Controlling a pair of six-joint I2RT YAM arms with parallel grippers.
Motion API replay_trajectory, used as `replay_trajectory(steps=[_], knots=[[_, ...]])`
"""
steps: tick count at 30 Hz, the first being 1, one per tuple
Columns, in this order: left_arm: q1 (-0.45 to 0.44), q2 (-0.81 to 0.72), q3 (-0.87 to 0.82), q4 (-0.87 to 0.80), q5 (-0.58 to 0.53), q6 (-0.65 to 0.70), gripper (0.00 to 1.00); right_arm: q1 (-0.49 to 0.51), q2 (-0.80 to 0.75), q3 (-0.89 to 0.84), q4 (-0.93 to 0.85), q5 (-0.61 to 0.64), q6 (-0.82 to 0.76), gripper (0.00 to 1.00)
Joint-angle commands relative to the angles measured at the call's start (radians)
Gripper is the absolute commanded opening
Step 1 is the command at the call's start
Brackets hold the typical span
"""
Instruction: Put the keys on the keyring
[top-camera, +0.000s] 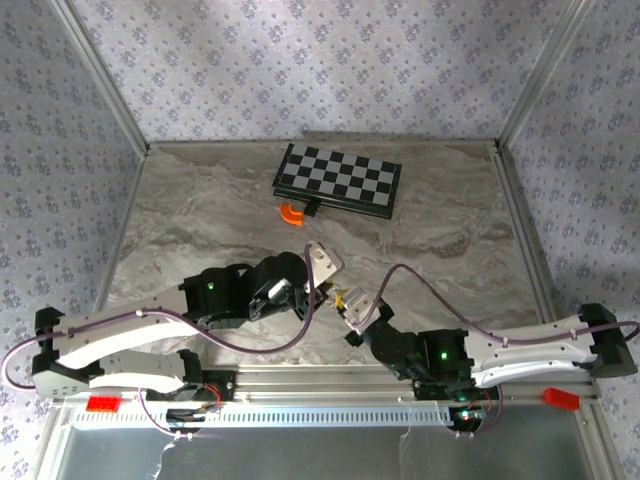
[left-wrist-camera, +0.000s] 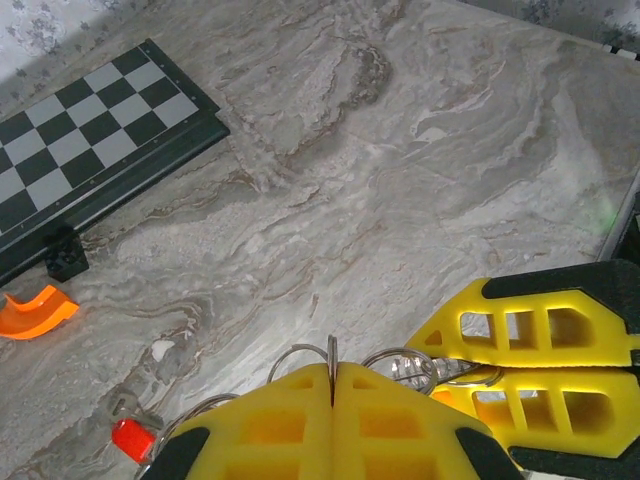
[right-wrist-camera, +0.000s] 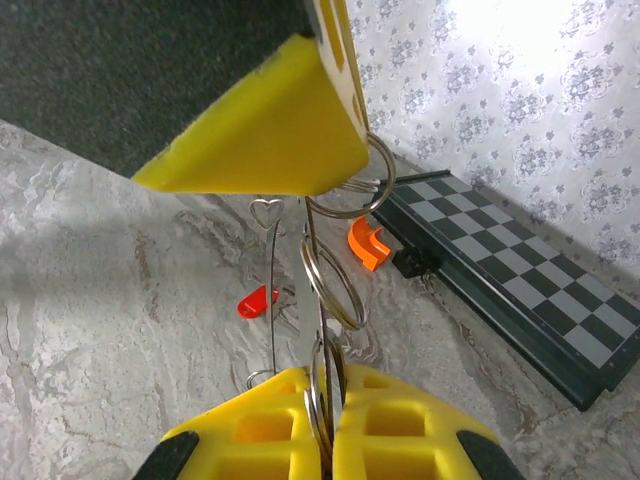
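The keyring (right-wrist-camera: 333, 268) is a chain of thin silver rings strung between my two grippers above the table. My left gripper (left-wrist-camera: 332, 372) is shut on the edge of one ring (left-wrist-camera: 331, 352). In the right wrist view its yellow finger (right-wrist-camera: 260, 130) hangs overhead with a ring looped below it. My right gripper (right-wrist-camera: 335, 388) is shut on the lower rings. In the left wrist view its yellow fingers (left-wrist-camera: 540, 345) close on the rings from the right. One of the keys, a small red-headed one (right-wrist-camera: 257, 302), lies on the marble below. In the top view both grippers (top-camera: 322, 288) (top-camera: 350, 308) meet at the table's near middle.
A black-and-white chessboard (top-camera: 339, 180) lies at the back of the marble table (top-camera: 200, 220). An orange curved piece (top-camera: 291, 213) and a small black block (right-wrist-camera: 415, 262) sit at the chessboard's near edge. A thin wire with a heart-shaped loop (right-wrist-camera: 266, 212) hangs beside the rings.
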Motion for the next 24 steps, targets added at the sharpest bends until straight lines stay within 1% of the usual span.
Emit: replay_trajectory(steps=[1, 6, 7, 10, 12, 15, 17, 21, 24], knots=[[0.006, 0.035, 0.032, -0.127, -0.029, -0.049, 0.00, 0.027, -0.035, 0.007, 0.063, 0.083, -0.013, 0.00], [0.006, 0.072, 0.053, -0.171, -0.021, -0.076, 0.00, 0.063, -0.016, 0.025, 0.024, 0.191, -0.038, 0.00], [0.005, 0.081, 0.060, -0.182, -0.023, -0.079, 0.00, 0.084, -0.010, 0.031, 0.017, 0.210, -0.040, 0.00], [0.004, 0.108, 0.081, -0.212, -0.041, -0.089, 0.00, 0.101, 0.011, 0.049, 0.003, 0.252, -0.041, 0.00], [0.003, 0.121, 0.080, -0.196, -0.053, -0.102, 0.00, 0.103, 0.015, 0.042, 0.055, 0.225, -0.061, 0.00], [0.003, 0.141, 0.080, -0.137, -0.035, -0.113, 0.00, 0.101, 0.002, 0.000, 0.198, 0.153, -0.117, 0.00], [0.005, 0.154, 0.079, -0.102, -0.029, -0.119, 0.00, 0.100, -0.003, -0.015, 0.253, 0.111, -0.153, 0.00], [0.016, 0.140, 0.062, -0.063, -0.025, -0.134, 0.00, 0.101, -0.017, -0.024, 0.260, 0.072, -0.173, 0.00], [0.045, 0.077, 0.013, -0.041, 0.016, -0.150, 0.00, 0.098, -0.041, -0.031, 0.215, 0.088, -0.138, 0.00]])
